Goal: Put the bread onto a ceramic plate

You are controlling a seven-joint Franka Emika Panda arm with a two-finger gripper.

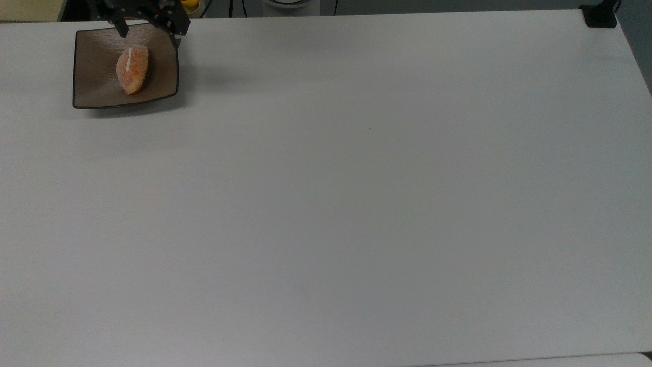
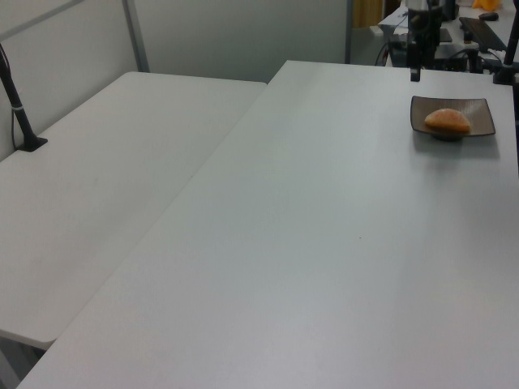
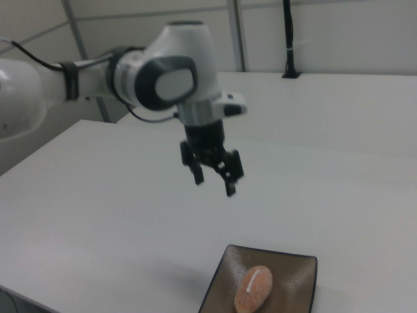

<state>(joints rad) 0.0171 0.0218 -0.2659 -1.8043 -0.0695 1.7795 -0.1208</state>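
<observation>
One bread (image 1: 132, 69) lying on ceramic plate (image 1: 94, 86), claw (image 3: 214, 179) spread empty, raised above plate.

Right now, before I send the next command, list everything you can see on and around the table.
bread: one, orange-brown with a pale sugary crust and a white slit, lying on the plate, free of the gripper.
plate: one, square glossy brown with a dark rim, at the top view's upper left corner of the table.
table: one, white, carrying the plate; a second white table stands beside it on the left view's left.
black post: one, standing on the second table near the left view's left edge.
arm: one, white.
gripper: one, black, open, raised above the table and apart from the plate.
</observation>
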